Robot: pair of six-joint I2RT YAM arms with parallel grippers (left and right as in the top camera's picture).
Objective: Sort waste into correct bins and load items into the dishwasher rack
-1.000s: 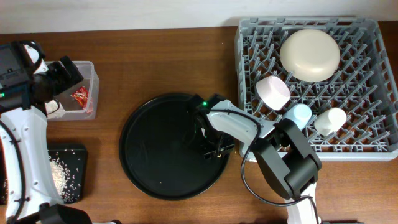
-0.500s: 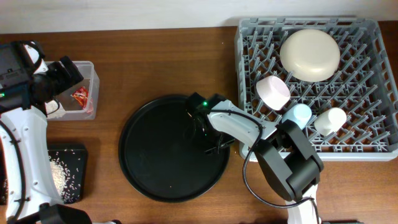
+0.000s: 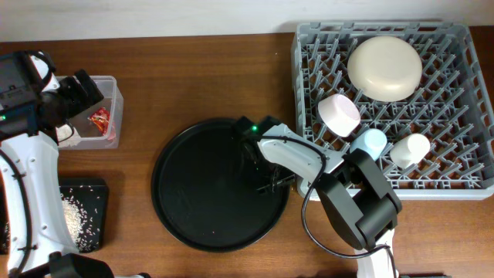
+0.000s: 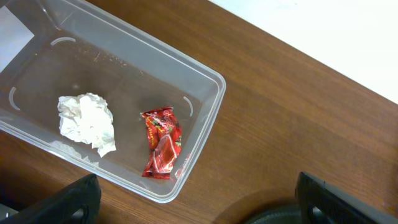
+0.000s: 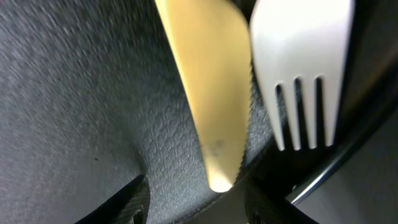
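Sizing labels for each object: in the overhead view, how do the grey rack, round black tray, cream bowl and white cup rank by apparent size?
Largest to smallest:
1. grey rack
2. round black tray
3. cream bowl
4. white cup

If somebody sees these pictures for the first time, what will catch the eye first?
The big grey rack at the right holds a cream bowl, a pink bowl, a blue cup and a white cup. In the middle lies a round black tray, with a fork and a yellow utensil near its rim. At the left, a clear tub holds a tissue and a red wrapper.
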